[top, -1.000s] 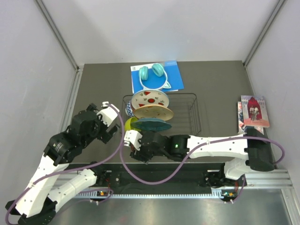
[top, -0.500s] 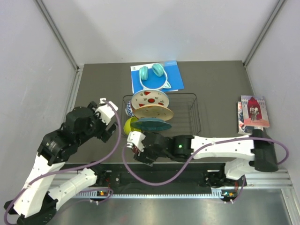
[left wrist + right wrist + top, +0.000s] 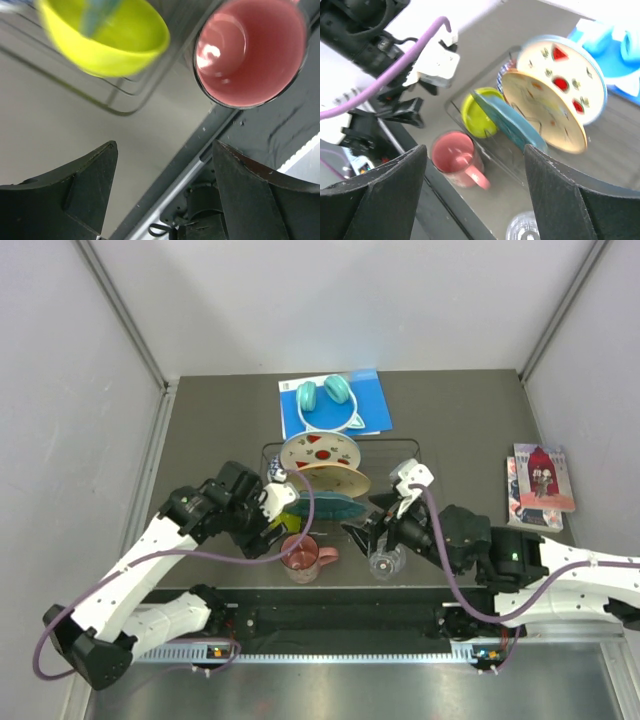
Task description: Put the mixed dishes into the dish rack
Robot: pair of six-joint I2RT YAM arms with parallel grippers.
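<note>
The dish rack (image 3: 412, 480) holds the watermelon plate (image 3: 318, 448), the floral plate (image 3: 335, 480) and the teal plate (image 3: 325, 506) upright, with the lime-green bowl (image 3: 278, 504) and small patterned bowl (image 3: 272, 474) at its left end. The pink mug (image 3: 300, 558) and the clear glass (image 3: 385, 562) stand upright on the table in front of the rack. My left gripper (image 3: 272, 534) hovers open just left of the mug (image 3: 250, 50), empty. My right gripper (image 3: 362, 534) is open and empty, above and behind the glass (image 3: 525, 227), looking toward the mug (image 3: 454, 157).
A blue book (image 3: 365, 405) with teal headphones (image 3: 326, 395) lies behind the rack. Picture books (image 3: 540, 480) lie at the right edge. The table's front edge and black rail (image 3: 340, 610) run just in front of the mug and glass.
The right arm has swung from across the front back to the right, uncovering the mug and glass. The left arm has moved in toward the mug.
</note>
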